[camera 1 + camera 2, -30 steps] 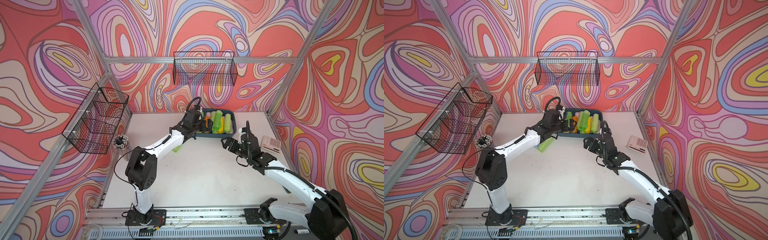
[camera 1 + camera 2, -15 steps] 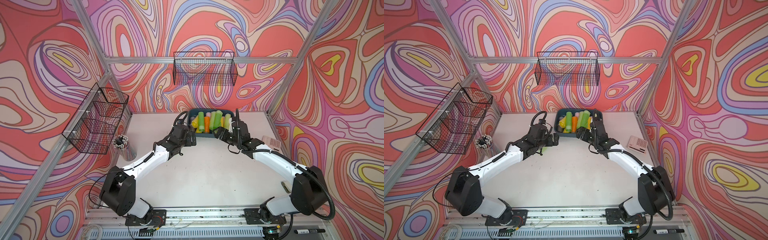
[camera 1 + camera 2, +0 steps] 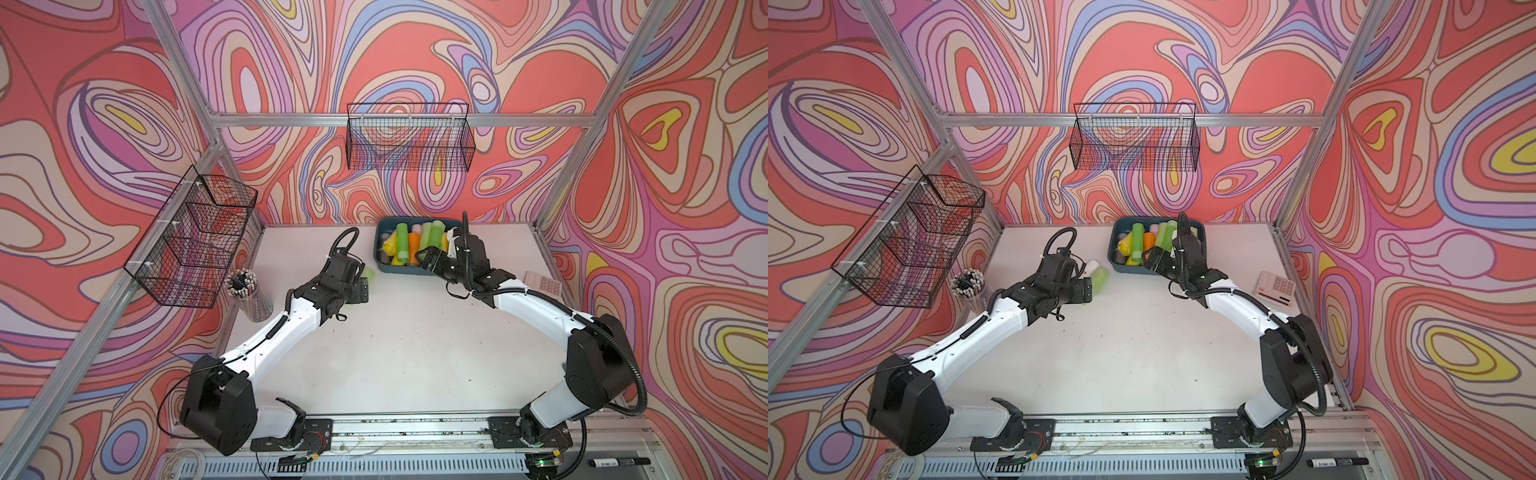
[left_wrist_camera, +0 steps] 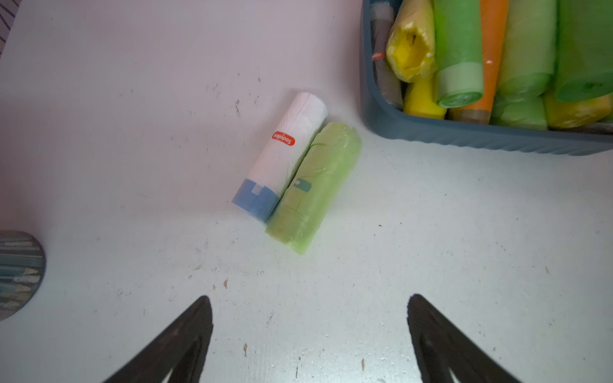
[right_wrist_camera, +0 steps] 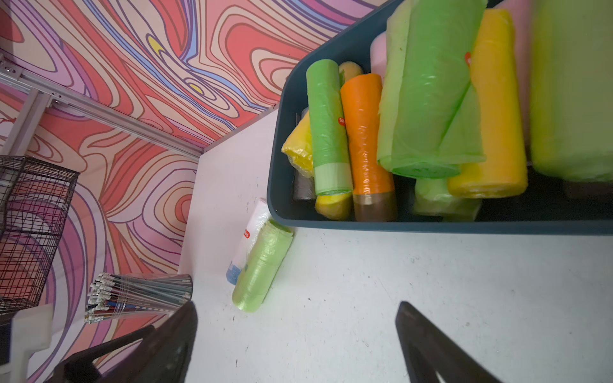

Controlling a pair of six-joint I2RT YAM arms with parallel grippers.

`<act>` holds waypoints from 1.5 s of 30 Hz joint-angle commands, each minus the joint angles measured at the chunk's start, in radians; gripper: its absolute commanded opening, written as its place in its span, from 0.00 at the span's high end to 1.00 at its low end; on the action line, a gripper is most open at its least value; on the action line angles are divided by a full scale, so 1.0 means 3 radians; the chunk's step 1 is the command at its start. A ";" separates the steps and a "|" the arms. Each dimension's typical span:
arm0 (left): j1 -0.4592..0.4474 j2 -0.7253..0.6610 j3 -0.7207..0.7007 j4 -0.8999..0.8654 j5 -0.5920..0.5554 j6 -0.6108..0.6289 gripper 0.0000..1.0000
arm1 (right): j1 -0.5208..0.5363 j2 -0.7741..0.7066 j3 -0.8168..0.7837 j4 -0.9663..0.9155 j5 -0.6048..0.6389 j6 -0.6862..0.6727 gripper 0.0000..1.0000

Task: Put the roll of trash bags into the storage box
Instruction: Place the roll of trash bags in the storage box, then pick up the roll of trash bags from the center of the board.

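Far left of the storage box (image 3: 399, 270): black wire mesh basket (image 3: 195, 237), compartmented, hung on the side wall. Nearer the box but well apart from it: clear cup of pencils (image 3: 249, 297), upright.

Left gripper (image 4: 308, 298): black tapered fingers spread wide, nothing betw. them, no contact. Hangs over the table (image 4: 431, 232) left of box. Table surface white, matte, scuffed and speckled.

Two rolls lie on the table just off box's front-left corner, outside it, side by side and touching:
- white roll (image 4: 288, 149): smooth film, blue end band, red oval label.
- pale green roll (image 4: 315, 185): crinkled film, on the box side of the pair.

Box: dark teal plastic, rect., rounded corners, flared rim, fine ribbing on wall. Holds piled rolls in green, orange, yellow and grey, all in glossy wrinkled film.

Right gripper (image 5: 297, 303): fingers wide apart, empty, no contact. Sits at box's front wall, toward its right end.

Right of box, apart from it: pale pink calculator (image 3: 1276, 288), lying flat.
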 commanded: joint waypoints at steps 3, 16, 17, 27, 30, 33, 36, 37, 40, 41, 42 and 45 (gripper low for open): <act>0.0043 0.0328 0.0180 -0.0295 0.0244 0.0045 0.17 | 0.0018 0.0011 0.0230 -0.0252 0.0100 -0.0047 0.04; 0.0123 0.0915 0.0795 -0.0497 0.0446 0.0119 0.29 | 0.0013 -0.0023 0.0298 -0.0338 0.0107 -0.0141 0.04; 0.0133 0.0958 0.0832 -0.0501 0.0442 0.0124 0.30 | 0.0014 -0.0023 0.0313 -0.0360 0.0109 -0.0148 0.04; 0.0197 0.1303 0.1018 -0.0450 0.0451 0.0105 0.36 | 0.0008 -0.0211 0.0284 -0.0523 0.0291 -0.0258 0.04; 0.0216 0.1383 0.1065 -0.0418 0.0446 0.0127 0.39 | 0.0007 -0.0239 0.0274 -0.0573 0.0308 -0.0266 0.04; 0.0241 0.1482 0.1133 -0.0390 0.0451 0.0132 0.41 | 0.0005 -0.0265 0.0271 -0.0640 0.0344 -0.0289 0.04; 0.0258 0.1582 0.1209 -0.0387 0.0442 0.0141 0.42 | -0.0004 -0.0285 0.0271 -0.0689 0.0386 -0.0307 0.04; 0.0258 0.1608 0.1228 -0.0382 0.0421 0.0146 0.42 | -0.0003 -0.0298 0.0265 -0.0687 0.0393 -0.0310 0.04; 0.0265 0.1654 0.1242 -0.0305 0.0384 0.0153 0.43 | -0.0008 -0.0318 0.0229 -0.0667 0.0398 -0.0308 0.04; 0.0264 0.1680 0.1266 -0.0291 0.0380 0.0151 0.43 | -0.0009 -0.0316 0.0224 -0.0667 0.0398 -0.0303 0.04; 0.0263 0.1715 0.1288 -0.0290 0.0380 0.0156 0.43 | -0.0012 -0.0313 0.0224 -0.0671 0.0393 -0.0300 0.04; 0.0263 0.1835 0.1391 -0.0328 0.0376 0.0171 0.43 | -0.0016 -0.0312 0.0236 -0.0696 0.0401 -0.0306 0.04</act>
